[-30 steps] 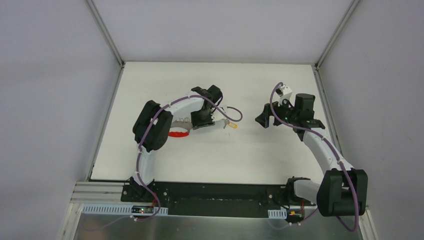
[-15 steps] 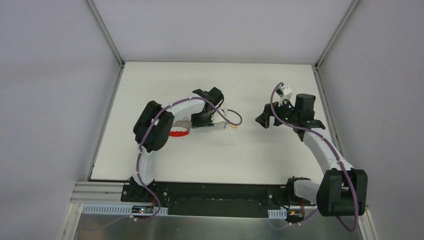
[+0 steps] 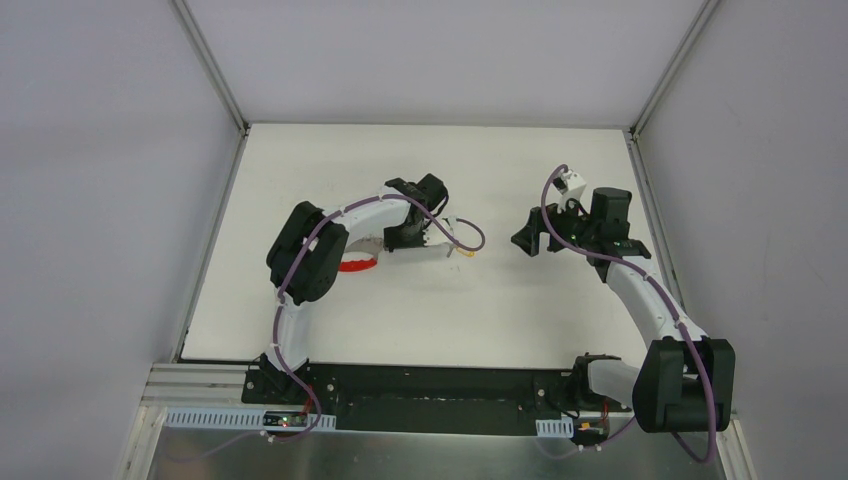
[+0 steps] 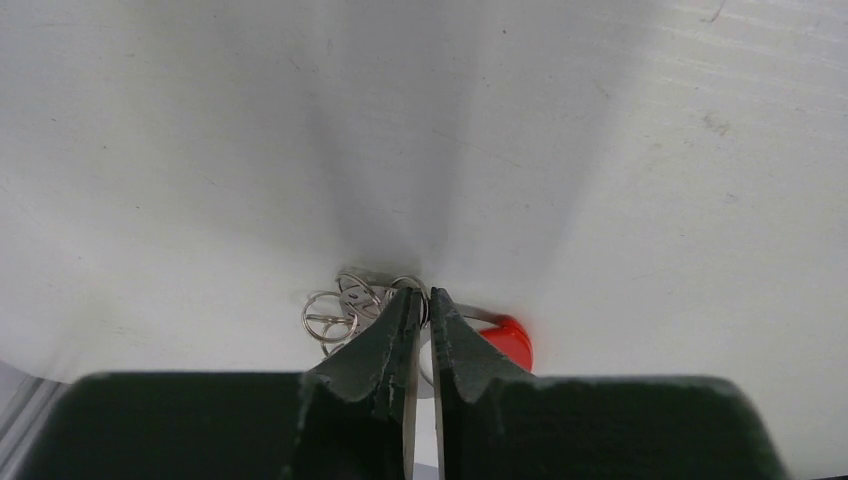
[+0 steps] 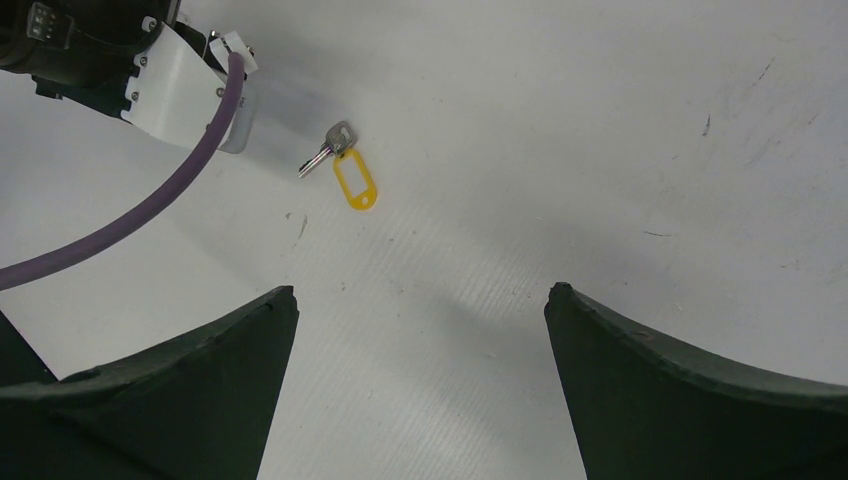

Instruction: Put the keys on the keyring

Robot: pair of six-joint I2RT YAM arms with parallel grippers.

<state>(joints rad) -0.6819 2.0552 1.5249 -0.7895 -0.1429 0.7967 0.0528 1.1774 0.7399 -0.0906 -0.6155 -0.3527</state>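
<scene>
Since a second ago, the left wrist has shifted only a little, now covering the grey metal that showed beside the red band [image 3: 357, 264]. The right arm has not moved.

Left gripper [image 4: 420, 295]: fingers drawn together with only a thin slit between them, tips down at the table [image 3: 500, 160] right at the keys [image 4: 335, 310]. We cannot tell whether any ring is pinched. The keys lie left of the table's middle as a small cluster of wire loops just left of the fingertips, with the red band showing just right of them.

Right gripper [image 5: 422, 290]: fingers spread wide, nothing between them, held above bare table.

Labels: a single key [image 5: 330, 145] lies flat with a yellow tag [image 5: 356, 182] touching its head. Any lettering on the tag is too small to tell.

Edges and room: the single key lies between the two grippers, near the left arm's purple cable [image 5: 150, 215]. The metal frame rails [image 3: 210, 75] run along the left and right table edges. Both grippers and the keys sit well apart from them, and open white surface lies on the far and near sides of both arms.
</scene>
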